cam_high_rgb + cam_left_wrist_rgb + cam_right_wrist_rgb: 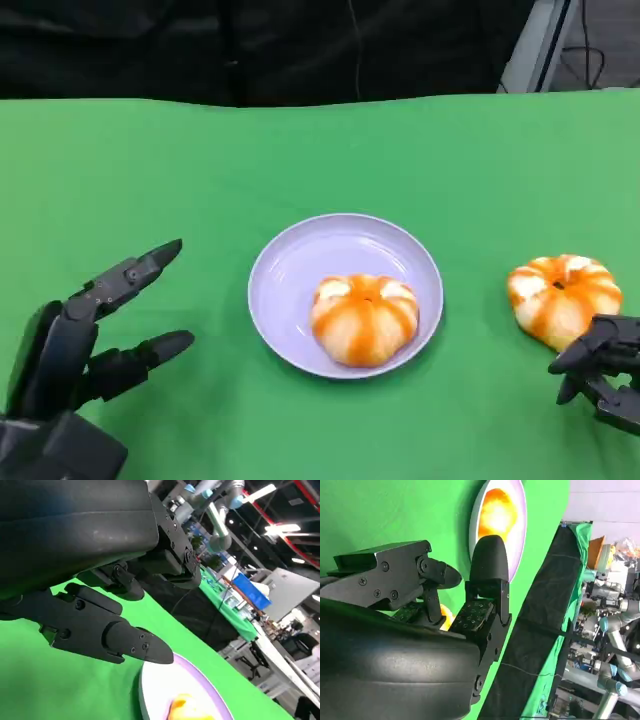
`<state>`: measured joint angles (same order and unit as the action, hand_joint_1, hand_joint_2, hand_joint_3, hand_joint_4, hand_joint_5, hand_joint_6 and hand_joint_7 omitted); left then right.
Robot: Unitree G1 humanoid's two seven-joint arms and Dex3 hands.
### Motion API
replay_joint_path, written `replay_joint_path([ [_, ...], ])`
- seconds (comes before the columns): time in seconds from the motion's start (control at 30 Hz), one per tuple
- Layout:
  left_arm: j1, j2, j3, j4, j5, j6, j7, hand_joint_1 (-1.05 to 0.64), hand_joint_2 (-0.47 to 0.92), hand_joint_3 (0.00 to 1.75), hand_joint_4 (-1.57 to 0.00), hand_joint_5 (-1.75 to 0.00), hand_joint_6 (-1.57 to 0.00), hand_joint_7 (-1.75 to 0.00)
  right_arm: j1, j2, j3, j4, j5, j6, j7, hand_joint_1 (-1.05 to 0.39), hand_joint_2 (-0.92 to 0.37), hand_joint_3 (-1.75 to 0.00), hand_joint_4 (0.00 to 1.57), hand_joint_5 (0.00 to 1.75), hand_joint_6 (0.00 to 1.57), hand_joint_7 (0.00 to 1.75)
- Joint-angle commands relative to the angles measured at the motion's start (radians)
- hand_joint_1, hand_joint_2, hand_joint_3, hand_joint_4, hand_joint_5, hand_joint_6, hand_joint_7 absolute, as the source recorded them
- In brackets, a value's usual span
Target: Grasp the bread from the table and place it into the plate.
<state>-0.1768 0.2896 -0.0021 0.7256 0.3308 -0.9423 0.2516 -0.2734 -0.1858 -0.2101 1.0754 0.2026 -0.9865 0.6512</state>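
Right hand (pixel 600 372), fingers curled, holding nothing, touches the loose bread (pixel 563 297) right of the plate (pixel 290 262).

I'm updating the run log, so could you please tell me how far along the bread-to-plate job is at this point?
Done: one bread already lies in the lilac plate. In hand: the right hand sits right beside the second bread on the green table, fingers curled near its edge, not yet gripping it as far as I can tell. Left: grasp that bread, lift it and set it in the plate. The left hand hangs open, holding nothing.
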Motion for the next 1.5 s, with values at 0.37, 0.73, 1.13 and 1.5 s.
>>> replay_joint_path([
  [0.37, -0.018, 0.001, 0.009, 0.052, -0.044, -0.009, -0.008, -0.06, 0.92, 0.17, -0.78, -0.02, -0.69, -0.01, -0.006, -0.019, -0.011, -0.002, 0.015, 0.011, 0.007, 0.08, -0.85, -0.60, 0.87, 1.37, 0.97, 0.91],
  [0.73, -0.041, 0.005, 0.010, 0.109, -0.063, -0.021, -0.021, 0.02, 0.92, 0.28, -0.85, -0.03, -0.76, -0.03, -0.008, -0.017, -0.016, -0.001, 0.018, 0.008, 0.013, 0.08, -0.85, -0.60, 0.87, 1.38, 0.97, 0.90],
  [1.13, -0.047, 0.006, 0.011, 0.125, -0.061, -0.022, -0.018, 0.05, 0.92, 0.34, -0.88, -0.02, -0.81, -0.03, -0.008, -0.018, -0.014, -0.001, 0.012, -0.001, 0.008, 0.08, -0.85, -0.60, 0.87, 1.37, 0.97, 0.90],
  [1.5, -0.045, 0.017, 0.006, 0.176, -0.065, -0.044, -0.050, 0.00, 0.92, 0.38, -1.33, -0.17, -1.32, -0.12, 0.001, -0.021, -0.009, 0.001, -0.002, -0.003, -0.015, 0.08, -0.81, -0.65, 0.90, 1.37, 0.97, 0.92],
])
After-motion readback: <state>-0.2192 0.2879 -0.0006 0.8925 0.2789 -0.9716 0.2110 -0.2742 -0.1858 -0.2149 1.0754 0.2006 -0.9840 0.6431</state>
